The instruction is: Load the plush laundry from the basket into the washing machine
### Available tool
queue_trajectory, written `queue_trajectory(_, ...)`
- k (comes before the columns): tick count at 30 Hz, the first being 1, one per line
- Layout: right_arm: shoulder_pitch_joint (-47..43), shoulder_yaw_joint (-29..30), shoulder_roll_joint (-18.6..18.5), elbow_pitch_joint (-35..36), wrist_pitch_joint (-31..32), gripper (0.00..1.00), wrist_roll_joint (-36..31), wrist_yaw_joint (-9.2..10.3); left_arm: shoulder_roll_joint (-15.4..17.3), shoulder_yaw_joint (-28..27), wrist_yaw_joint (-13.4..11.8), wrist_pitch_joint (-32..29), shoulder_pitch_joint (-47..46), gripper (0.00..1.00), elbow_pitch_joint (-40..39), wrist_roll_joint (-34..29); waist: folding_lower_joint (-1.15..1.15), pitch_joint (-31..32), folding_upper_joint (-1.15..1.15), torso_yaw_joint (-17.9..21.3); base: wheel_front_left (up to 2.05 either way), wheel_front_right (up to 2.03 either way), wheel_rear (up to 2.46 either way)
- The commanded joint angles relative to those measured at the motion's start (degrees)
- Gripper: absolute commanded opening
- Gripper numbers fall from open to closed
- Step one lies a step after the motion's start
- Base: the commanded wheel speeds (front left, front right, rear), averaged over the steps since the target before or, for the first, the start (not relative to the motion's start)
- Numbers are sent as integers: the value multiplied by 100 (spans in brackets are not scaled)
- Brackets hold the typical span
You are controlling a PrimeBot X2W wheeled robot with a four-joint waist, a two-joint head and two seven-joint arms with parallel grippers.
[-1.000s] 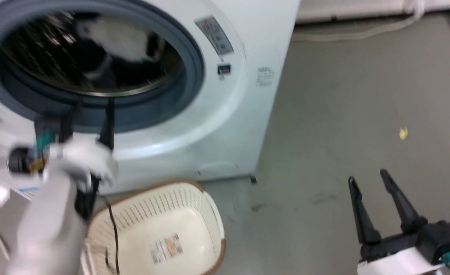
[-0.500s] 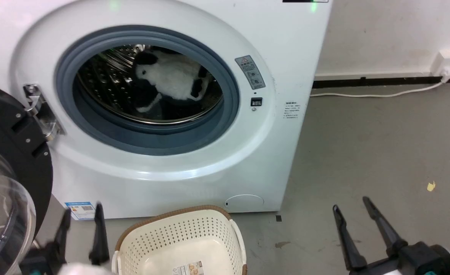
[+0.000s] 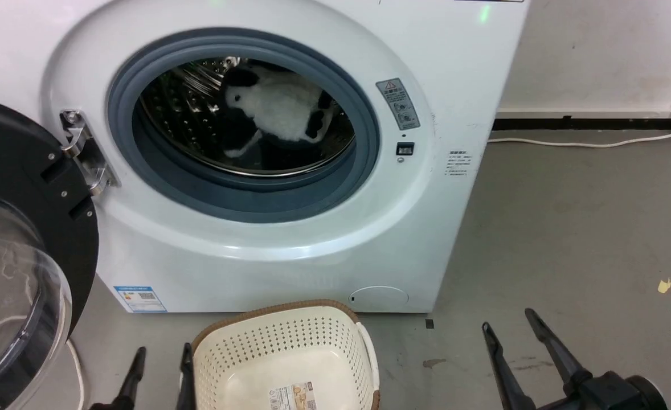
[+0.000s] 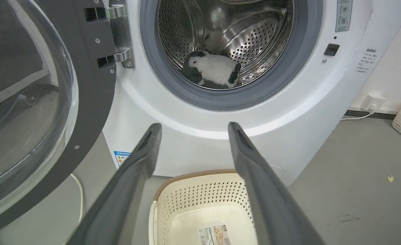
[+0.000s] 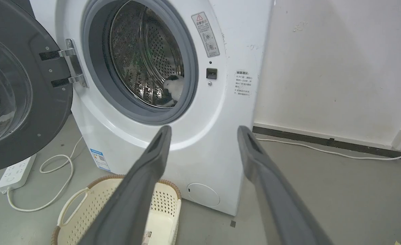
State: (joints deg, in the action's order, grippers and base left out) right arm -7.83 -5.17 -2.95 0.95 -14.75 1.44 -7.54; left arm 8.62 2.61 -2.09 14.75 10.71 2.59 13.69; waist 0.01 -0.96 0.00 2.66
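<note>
left gripper [image 3: 163, 352]: low, just beside basket [image 3: 278, 308] rim, spread apart; right gripper [image 3: 508, 320]: low over grey floor [image 3: 569, 228], spread apart; plush laundry [image 3: 284, 114] in washing machine [image 3: 313, 250] drum [image 3: 187, 108], door [image 3: 22, 171] open

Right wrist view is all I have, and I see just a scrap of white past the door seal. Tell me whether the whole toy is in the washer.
Observer: The left wrist view looks straight in. The plush laundry lies whole on the bottom of the drum, inside the grey seal, with no part hanging over it.
Operator: Good. Now report the left claw.
Observer: In the head view the left claw is open and holds nothing. It sits low, just beside the left side of the basket. I cannot tell whether it touches the rim.
</note>
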Motion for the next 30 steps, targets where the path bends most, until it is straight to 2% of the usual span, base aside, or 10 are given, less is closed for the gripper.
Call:
queue_trajectory(1, -80, -6, 7, -10, -25, 100, -34, 5, -15, 5, 10, 25, 70, 100, -16, -41, -1, 0, 0, -11, 0, 0, 0)
queue_trajectory(12, -240, 87, 7, 20, -25, 100, -85, 5, -236, 5, 265, 25, 159, 100, -103, -265, -1, 94, 0, -188, 0, 0, 0)
queue_trajectory(13, -142, 83, 0, 0, 3, 0, -56, 0, -251, 13, 253, -9, 100, 0, -84, -249, -1, 95, 0, -189, 0, 0, 0)
queue_trajectory(30, -32, 130, 1, -12, 166, 0, -66, 1, -284, -14, 248, -172, -31, 0, -102, -372, 0, 95, 0, -198, 0, 0, 0)
